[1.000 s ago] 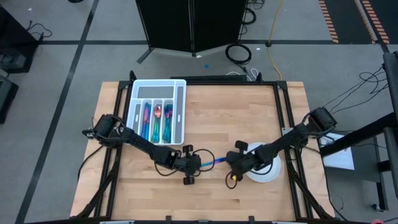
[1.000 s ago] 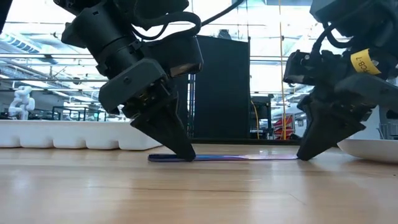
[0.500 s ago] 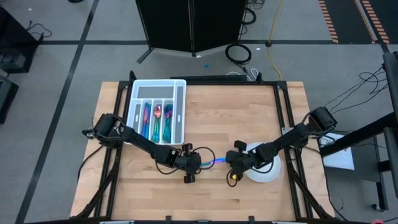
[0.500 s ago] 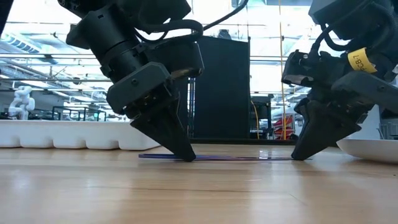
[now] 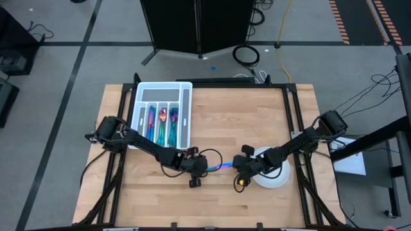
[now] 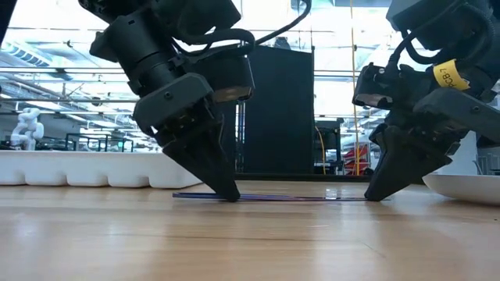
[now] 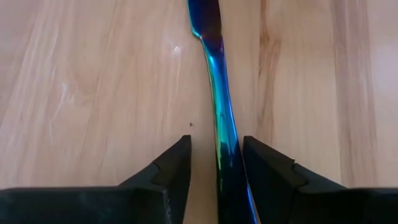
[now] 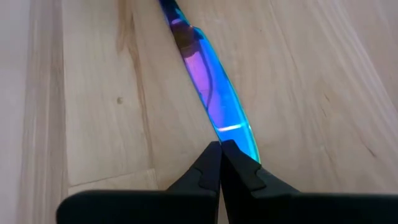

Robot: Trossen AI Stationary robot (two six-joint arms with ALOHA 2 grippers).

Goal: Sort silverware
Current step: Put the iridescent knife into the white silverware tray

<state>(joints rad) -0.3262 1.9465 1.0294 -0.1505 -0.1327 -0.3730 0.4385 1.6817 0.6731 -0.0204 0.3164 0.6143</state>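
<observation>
Silverware is mostly sorted already: several iridescent pieces [image 5: 160,124] lie in the compartments of the white tray [image 5: 187,115] at the far left of the table [image 5: 244,115]. One knife [image 7: 219,93] remains flat on the wood between the two arms, near the front middle of the table. The left hand [image 5: 200,169] is lowered over the handle end, its fingers [image 7: 171,165] parted with the handle lying between them, close against one finger; no clamping is seen yet. The right hand [image 5: 240,172] is closed, its tips pressed together at the blade end beside the white plate [image 5: 279,180]. The blade seems to be pinned down so that the knife cannot slide while the handle is straddled. The flat, thin piece will likely be hard to lift off the wood, which would explain why both hands are set at its ends.
</observation>
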